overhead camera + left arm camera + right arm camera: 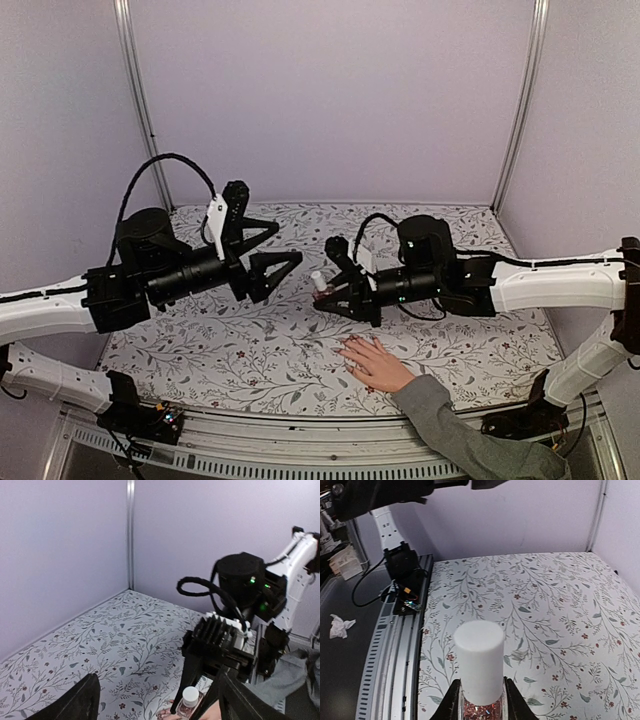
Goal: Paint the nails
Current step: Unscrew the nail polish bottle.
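One pale human hand (376,366) down flat on the floral cloth (240,350), fingers spread and pointing left in the overhead view, grey sleeve (455,432) trailing off toward the near edge. Nails (346,347) out at those fingertips, too small to pick out one by one, no telling their colour. Just above the fingertips in that view, near but clear of them: right claw (322,292), jaws pinched tight on a small polish bottle (318,284). Bottle upright between the fingers, white cap (479,662) standing proud above them. Pink glittery fill (480,711) peeking out low down in the right wrist view, a black finger (451,702) hugging each side of the glass. Same bottle caught by the left wrist camera too, cap up, clamped at the front of the right arm. Further out, left of the right claw and well apart from it: left claw (290,240), jaws spread wide, nothing between them, pointed across toward the bottle. Hand and nails on the opposite side of the right claw from the left one, well away from those open fingers.
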Tool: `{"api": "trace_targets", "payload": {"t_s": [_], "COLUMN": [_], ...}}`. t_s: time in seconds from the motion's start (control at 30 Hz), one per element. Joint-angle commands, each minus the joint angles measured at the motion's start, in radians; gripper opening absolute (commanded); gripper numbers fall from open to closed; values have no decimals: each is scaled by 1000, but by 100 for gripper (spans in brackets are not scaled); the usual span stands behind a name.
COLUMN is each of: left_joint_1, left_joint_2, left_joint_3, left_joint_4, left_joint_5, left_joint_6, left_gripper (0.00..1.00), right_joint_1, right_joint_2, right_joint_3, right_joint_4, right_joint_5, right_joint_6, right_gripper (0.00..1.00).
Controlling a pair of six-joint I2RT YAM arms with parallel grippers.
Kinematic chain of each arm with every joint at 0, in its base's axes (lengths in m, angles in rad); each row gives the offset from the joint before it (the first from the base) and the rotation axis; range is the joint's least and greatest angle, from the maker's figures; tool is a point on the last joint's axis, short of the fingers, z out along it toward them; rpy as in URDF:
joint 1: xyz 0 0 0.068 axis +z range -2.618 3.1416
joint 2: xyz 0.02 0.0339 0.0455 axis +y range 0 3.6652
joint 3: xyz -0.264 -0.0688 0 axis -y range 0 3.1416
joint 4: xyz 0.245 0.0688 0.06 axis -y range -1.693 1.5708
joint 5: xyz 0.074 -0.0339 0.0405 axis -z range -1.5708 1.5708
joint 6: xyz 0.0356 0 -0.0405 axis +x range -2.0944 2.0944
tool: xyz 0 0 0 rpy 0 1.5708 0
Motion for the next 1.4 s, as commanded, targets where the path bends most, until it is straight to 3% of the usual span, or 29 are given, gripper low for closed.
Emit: {"api": "trace_targets", "payload": {"t_s": [0.0, 0.17, 0.3, 0.73, 0.93, 1.17, 1.37], "left_joint_1": [6, 6, 0, -38, -41, -43, -45], "left_joint_2": [-43, -38, 21, 138, 144, 159, 158], "left_joint_3": [-52, -68, -40, 20, 16, 22, 6], "left_joint_4": [-34, -31, -45, -29, -13, -17, 30], "left_joint_5": [408, 567, 661, 756, 793, 817, 709], "left_joint_6": [192, 286, 303, 349, 347, 334, 285], "left_gripper": [83, 73, 66, 53, 36, 15, 1], "right_joint_1": [1, 2, 8, 30, 30, 30, 30], "right_joint_2": [-39, -26, -3, 46, 49, 45, 13], "right_joint_3": [25, 54, 81, 122, 122, 124, 104], "right_joint_4": [-47, -125, -177, -234, -229, -223, -181], "right_joint_5": [-326, -499, -546, -633, -675, -661, -479], "right_joint_6": [-62, -88, -99, -115, -109, -107, -81], "right_gripper": [0, 0, 0, 0, 0, 0, 0]}}
